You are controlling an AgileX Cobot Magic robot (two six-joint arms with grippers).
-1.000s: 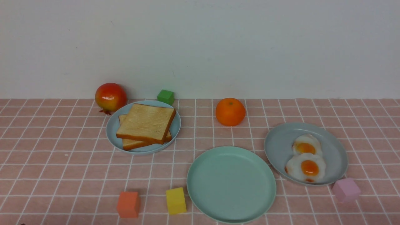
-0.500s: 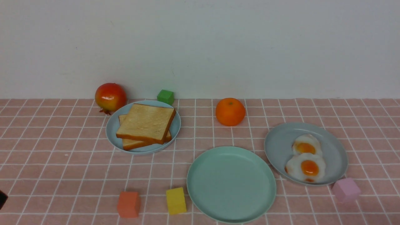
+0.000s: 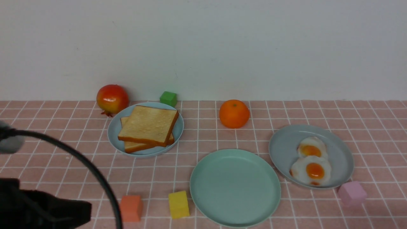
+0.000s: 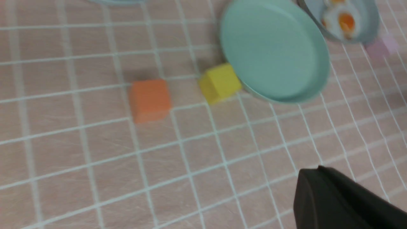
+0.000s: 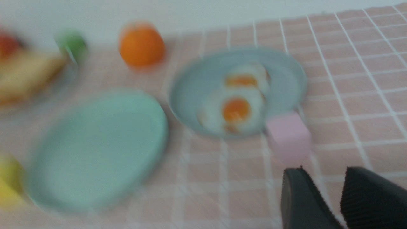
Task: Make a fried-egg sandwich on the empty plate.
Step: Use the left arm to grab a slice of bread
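Brought the left arm [image 3: 54, 210] into view, with left gripper [image 4: 319, 174] together, empty — held right gripper [image 5: 327, 168] apart, still without toast [image 3: 148, 124] on the mint-green plate [image 3: 235, 187].

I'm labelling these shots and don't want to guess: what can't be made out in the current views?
- Front view: most of the lower toast slice, covered by the upper slice.
- Front view: part of the farther fried egg, behind the nearer egg.
- Left wrist view: most of the pale blue plate, cut off by the top edge.
- Right wrist view: the yellow block's outline, blurred and cut off at the left edge.
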